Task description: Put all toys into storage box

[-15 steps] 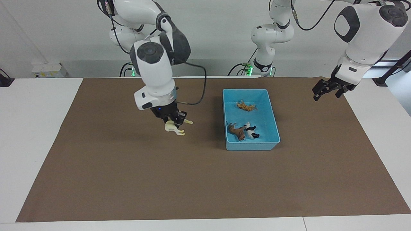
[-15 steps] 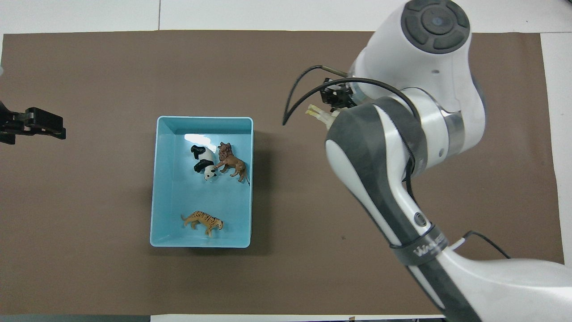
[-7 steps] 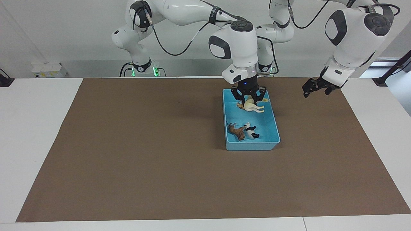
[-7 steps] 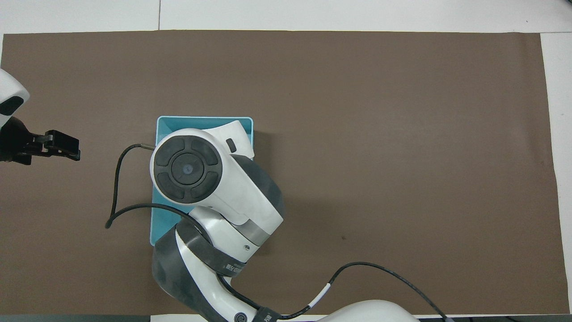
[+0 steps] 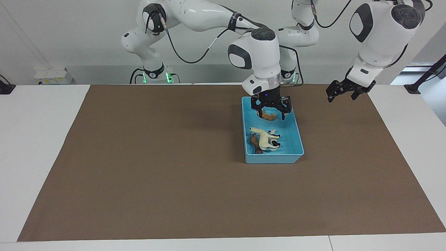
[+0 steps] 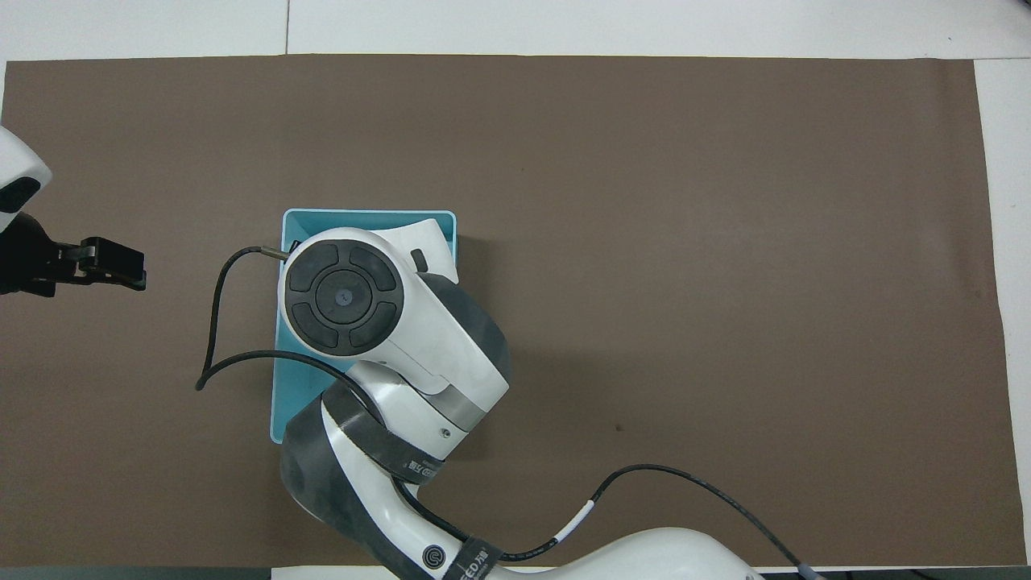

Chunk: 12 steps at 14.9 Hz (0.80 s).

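The light blue storage box (image 5: 273,158) lies on the brown mat toward the left arm's end. In it, the cream-yellow horse (image 5: 264,139) lies on its side across the brown lion (image 5: 253,140) and the panda (image 5: 277,142), which are mostly covered. The orange tiger (image 5: 268,116) lies at the end of the box nearer to the robots. My right gripper (image 5: 271,109) hangs open and empty high above the horse. My left gripper (image 5: 343,91) waits in the air over the mat's edge beside the box (image 6: 362,216). In the overhead view the right arm (image 6: 346,294) hides the toys.
The brown mat (image 5: 156,174) covers most of the white table (image 5: 38,146). The left gripper (image 6: 105,262) also shows in the overhead view, beside the box. A black cable (image 6: 213,322) loops from the right arm's wrist.
My right gripper carried the horse from over the mat to over the box, opened, and the horse dropped onto the lion and panda. The left gripper drifted slightly toward the box.
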### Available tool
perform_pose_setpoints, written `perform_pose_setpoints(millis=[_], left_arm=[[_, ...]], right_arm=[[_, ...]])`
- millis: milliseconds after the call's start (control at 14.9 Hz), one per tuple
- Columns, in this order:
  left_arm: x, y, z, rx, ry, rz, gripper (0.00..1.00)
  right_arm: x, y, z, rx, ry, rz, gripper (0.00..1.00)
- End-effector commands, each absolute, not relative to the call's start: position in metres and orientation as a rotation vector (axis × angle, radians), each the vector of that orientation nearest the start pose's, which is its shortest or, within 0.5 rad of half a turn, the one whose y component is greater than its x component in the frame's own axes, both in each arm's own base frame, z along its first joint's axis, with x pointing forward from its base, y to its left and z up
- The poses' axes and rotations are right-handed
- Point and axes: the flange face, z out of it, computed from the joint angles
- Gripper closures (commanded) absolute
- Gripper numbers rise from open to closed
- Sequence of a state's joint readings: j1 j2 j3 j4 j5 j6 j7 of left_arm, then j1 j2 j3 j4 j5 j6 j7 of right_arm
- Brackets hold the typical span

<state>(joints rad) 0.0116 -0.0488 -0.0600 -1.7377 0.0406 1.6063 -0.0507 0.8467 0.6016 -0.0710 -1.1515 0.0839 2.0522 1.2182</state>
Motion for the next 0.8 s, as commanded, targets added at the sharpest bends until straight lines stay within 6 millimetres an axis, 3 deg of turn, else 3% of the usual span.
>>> perform_pose_setpoints(millis=[0, 134, 335, 603, 737], left_arm=[[0.533, -0.025, 0.578, -3.086, -0.011, 0.107, 0.00], [0.534, -0.021, 0.579, -3.087, -0.016, 0.102, 0.00], [0.537, -0.024, 0.587, -3.089, -0.014, 0.076, 0.00], [0.536, -0.031, 0.587, -3.084, 0.008, 0.082, 0.00], [0.535, -0.033, 0.587, -3.088, 0.012, 0.082, 0.00]], right_arm=[[0.558, 0.492, 0.506, -2.786, 0.765, -0.204, 0.00], [0.592, 0.429, 0.529, -2.790, 0.808, -0.224, 0.00], [0.633, 0.309, 0.560, -2.858, 0.771, -0.214, 0.00], [0.654, 0.134, 0.565, -3.069, 0.245, -0.076, 0.00], [0.653, 0.073, 0.573, -3.090, 0.078, -0.047, 0.00]])
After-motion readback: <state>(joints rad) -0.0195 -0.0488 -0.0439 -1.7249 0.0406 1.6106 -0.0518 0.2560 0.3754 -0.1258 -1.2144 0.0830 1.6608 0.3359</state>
